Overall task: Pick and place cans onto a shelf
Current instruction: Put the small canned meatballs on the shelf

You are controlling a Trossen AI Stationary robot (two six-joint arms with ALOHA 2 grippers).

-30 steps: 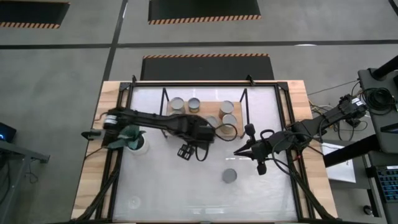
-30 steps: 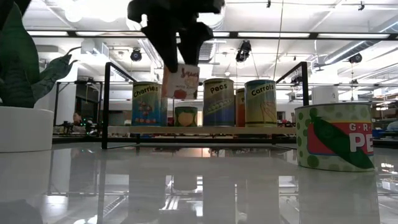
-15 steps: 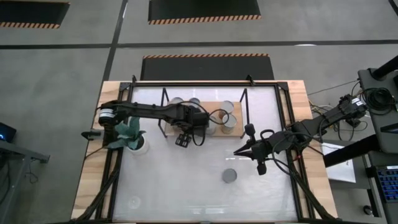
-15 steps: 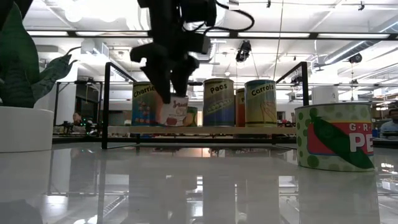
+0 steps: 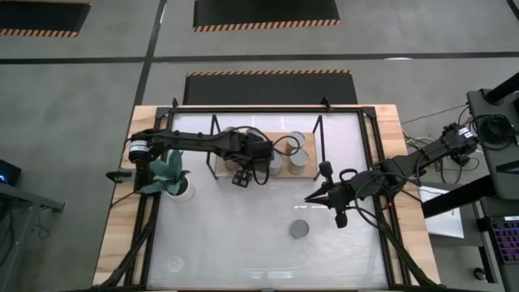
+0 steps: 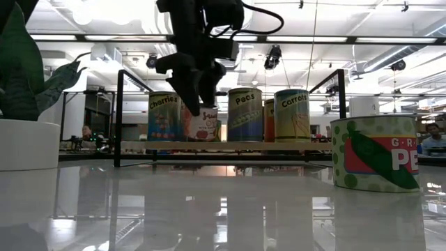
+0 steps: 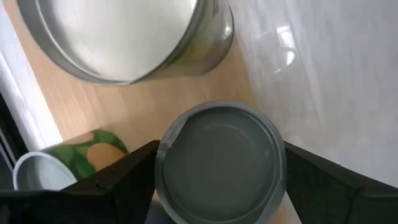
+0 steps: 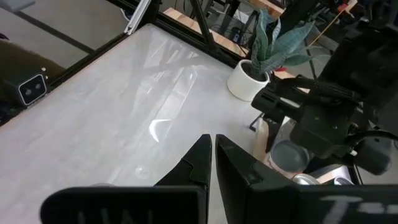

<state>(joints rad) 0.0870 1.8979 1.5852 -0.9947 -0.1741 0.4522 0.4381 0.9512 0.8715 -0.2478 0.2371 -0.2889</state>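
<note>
My left gripper [image 6: 196,104] stands over the front of the shelf [image 6: 230,146], part open around a white-labelled can [image 6: 203,126] with a grey top [image 7: 217,163]. Three labelled cans, Cherries [image 6: 164,116], Peas [image 6: 245,115] and Carrots [image 6: 292,116], stand on the shelf's wood board [image 7: 124,106]. One more can [image 5: 299,229] stands alone on the white table, the green-spotted one in the low view [image 6: 376,153]. My right gripper [image 5: 309,197] hangs shut above the table's right half, touching nothing; its fingertips [image 8: 211,149] meet. My left gripper has the can's round side wall just under the top rim [image 7: 166,155] between its two fingers [image 7: 124,180], one on each side. The fingers come steeply from above. The can stands upright, its base down at the level of the shelf board.
A white pot [image 5: 180,188] with a green plant stands at the table's left [image 6: 28,143]. The shelf's black frame posts [image 6: 118,118] rise at its ends. Bare white table lies between the shelf and the near edge.
My left gripper has carried the can toward the table's far edge and down. The can hung high in front of the shelf and now stands upright at board level among the shelf's cans.
</note>
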